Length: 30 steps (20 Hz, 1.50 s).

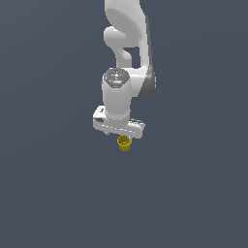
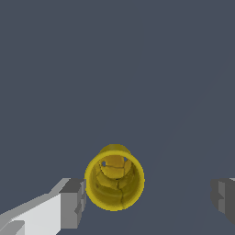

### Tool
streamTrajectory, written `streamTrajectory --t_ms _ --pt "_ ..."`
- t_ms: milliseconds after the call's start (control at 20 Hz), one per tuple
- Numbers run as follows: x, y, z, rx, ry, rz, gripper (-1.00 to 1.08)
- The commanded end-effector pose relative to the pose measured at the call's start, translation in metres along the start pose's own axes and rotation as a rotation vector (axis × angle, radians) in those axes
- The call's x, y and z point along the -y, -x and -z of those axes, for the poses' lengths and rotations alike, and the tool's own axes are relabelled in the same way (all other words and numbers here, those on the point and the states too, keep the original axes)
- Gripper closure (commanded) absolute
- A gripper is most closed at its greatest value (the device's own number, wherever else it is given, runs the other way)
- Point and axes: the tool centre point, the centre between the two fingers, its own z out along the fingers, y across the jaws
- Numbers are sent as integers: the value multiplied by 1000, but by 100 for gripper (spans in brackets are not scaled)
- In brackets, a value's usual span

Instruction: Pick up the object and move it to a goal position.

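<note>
One yellow cup point(image 2: 114, 180) – upright, nothing inside | jaws spread – neither pad point(image 2: 73, 203) touching rim

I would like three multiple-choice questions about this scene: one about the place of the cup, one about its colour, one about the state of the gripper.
1. Where is the cup?
A. between the two fingers
B. far from the gripper
C. on top of the arm

2. What colour is the cup?
A. red
B. yellow
C. blue

3. How is the gripper?
A. shut with nothing in it
B. out of view
C. open

Answers: 1 A, the wrist view shows a finger on each side; 2 B, its rim is yellow; 3 C, a wide gap separates the fingers.
</note>
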Motion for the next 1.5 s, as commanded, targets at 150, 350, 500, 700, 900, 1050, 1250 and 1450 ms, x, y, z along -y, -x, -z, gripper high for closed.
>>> streamTrajectory --t_ms 150,350,500,700,900,1050,1250,1450 --pt "10 10 -17 6 -7 -137 -92" --pt "16 16 -26 9 -10 -220 -92" --pt "19 20 -32 11 -11 -269 -92" --pt "21 23 -37 13 -12 -316 -92" --pt "23 25 -40 14 -13 -342 -92" --pt "23 26 -41 15 -13 -348 -92" --pt "23 26 -44 15 -13 -343 -92" --pt "23 26 -59 15 -13 -345 -92"
